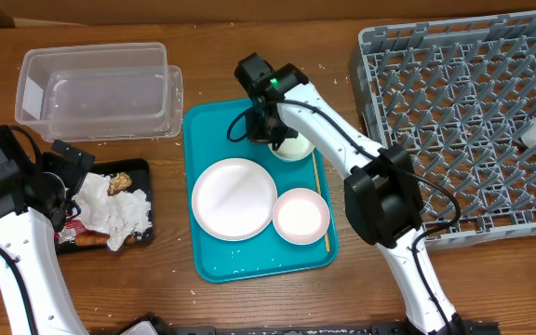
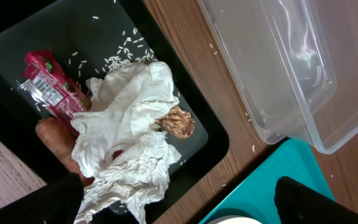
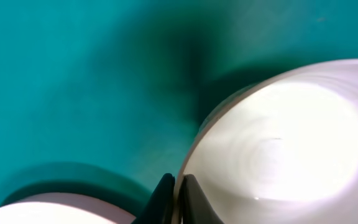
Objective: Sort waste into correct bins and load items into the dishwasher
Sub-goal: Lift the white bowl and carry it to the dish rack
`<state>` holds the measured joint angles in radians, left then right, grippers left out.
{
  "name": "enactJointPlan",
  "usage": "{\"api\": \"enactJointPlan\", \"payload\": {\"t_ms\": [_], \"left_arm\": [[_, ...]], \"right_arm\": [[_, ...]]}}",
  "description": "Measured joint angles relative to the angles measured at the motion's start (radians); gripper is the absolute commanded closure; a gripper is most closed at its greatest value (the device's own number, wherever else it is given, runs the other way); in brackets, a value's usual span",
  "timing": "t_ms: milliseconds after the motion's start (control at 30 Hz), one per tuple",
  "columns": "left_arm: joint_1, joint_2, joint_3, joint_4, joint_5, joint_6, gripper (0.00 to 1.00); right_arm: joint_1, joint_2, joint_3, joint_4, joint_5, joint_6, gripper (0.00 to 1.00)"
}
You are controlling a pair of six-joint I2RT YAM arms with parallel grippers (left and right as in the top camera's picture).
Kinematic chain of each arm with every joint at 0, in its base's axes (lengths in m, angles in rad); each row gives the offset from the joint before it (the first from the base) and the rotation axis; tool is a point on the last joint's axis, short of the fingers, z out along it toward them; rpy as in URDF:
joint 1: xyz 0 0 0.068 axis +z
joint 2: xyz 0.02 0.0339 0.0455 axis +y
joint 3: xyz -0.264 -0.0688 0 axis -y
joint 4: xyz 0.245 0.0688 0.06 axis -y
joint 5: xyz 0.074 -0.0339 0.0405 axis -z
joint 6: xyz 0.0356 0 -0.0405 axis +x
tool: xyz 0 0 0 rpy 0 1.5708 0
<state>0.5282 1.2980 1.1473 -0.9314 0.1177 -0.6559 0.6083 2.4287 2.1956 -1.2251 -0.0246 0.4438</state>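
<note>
The right hand (image 1: 270,128), its fingers pinched on the rim of a pale bowl (image 1: 294,147), works at the upper centre of the teal tray (image 1: 207,130). The bowl looks light, stiff, glossy and breakable. Its thin lip is probably the only purchase, and a slippery one. At lower left, the left hand (image 1: 63,179) hangs spread over the black tray (image 1: 147,200) of napkins (image 1: 119,212).
</note>
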Motion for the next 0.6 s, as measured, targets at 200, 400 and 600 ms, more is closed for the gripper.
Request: {"api": "enactJointPlan", "payload": {"t_ms": [200, 400, 600], "left_arm": [[0.0, 0.0, 0.0, 0.0, 0.0, 0.0, 0.0], [0.0, 0.0, 0.0, 0.0, 0.0, 0.0, 0.0], [0.0, 0.0, 0.0, 0.0, 0.0, 0.0, 0.0]], "right_arm": [[-0.019, -0.003, 0.146, -0.113, -0.014, -0.004, 0.96], [-0.122, -0.076, 0.34, -0.206, -0.028, -0.066, 0.96], [-0.418, -0.22, 0.407, -0.209, -0.069, -0.115, 0.96]]}}
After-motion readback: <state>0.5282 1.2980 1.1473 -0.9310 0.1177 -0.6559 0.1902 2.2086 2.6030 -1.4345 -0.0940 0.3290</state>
